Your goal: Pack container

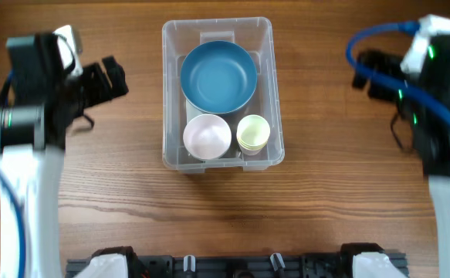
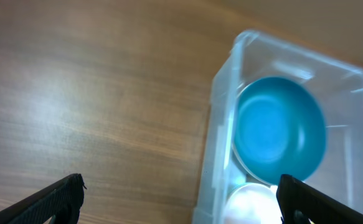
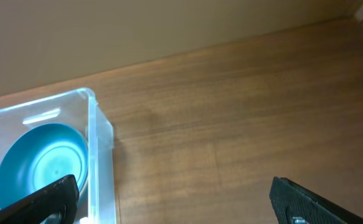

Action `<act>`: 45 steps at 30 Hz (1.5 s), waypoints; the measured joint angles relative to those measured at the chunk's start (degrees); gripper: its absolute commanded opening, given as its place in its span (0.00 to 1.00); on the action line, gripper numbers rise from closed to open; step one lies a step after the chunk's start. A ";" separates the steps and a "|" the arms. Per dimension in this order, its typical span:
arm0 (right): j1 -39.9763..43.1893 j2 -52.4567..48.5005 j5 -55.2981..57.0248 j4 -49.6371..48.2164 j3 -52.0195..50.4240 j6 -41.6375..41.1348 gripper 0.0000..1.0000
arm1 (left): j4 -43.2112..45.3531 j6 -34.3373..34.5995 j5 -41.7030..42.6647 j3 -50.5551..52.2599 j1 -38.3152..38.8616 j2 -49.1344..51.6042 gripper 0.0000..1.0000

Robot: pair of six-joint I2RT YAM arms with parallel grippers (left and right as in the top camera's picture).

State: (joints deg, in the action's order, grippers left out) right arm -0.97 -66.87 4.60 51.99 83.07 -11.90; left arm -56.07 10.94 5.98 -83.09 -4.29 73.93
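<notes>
The clear plastic container (image 1: 170, 93) stands in the middle of the table. Inside it are a blue bowl (image 1: 218, 74) at the back, a pink bowl (image 1: 207, 136) at the front left and a pale yellow-green cup (image 1: 253, 133) at the front right. My left gripper (image 1: 109, 77) is open and empty, left of the container; its view shows the container (image 2: 221, 124), the blue bowl (image 2: 281, 134) and the pink bowl (image 2: 249, 205). My right gripper (image 1: 367, 73) is open and empty, right of the container; its view shows the container's corner (image 3: 100, 137) and the blue bowl (image 3: 38, 165).
Bare wooden tabletop (image 1: 340, 193) surrounds the container on all sides. A black rail (image 1: 232, 266) runs along the table's front edge, with the arm bases at its ends.
</notes>
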 measured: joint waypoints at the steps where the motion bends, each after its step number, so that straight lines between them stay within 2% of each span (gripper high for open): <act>1: 0.00 3.76 0.09 -0.37 -3.17 -0.35 1.00 | 0.83 0.00 0.07 2.80 0.09 -4.24 1.00; 9: 0.00 28.06 0.24 -1.44 -24.33 -0.68 1.00 | 3.96 0.52 0.15 22.21 0.09 -30.84 1.00; 14: 0.00 34.53 0.24 -1.38 -29.14 -0.85 1.00 | 3.74 0.79 0.15 27.82 0.09 -40.57 1.00; 36: 0.00 35.76 0.37 -2.01 -29.81 -0.59 1.00 | 3.80 0.96 0.15 28.30 0.09 -41.31 1.00; 38: 0.00 38.10 0.13 -3.41 -31.56 0.28 1.00 | 3.78 0.94 0.13 28.30 0.07 -41.31 1.00; 45: 0.00 57.75 -4.39 -13.66 -48.50 3.04 1.00 | 3.78 0.96 0.15 28.39 0.09 -41.31 1.00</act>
State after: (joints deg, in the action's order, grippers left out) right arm -0.97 -9.13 0.21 38.33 34.57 -8.86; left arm -52.29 11.90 6.13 -54.70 -4.21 32.62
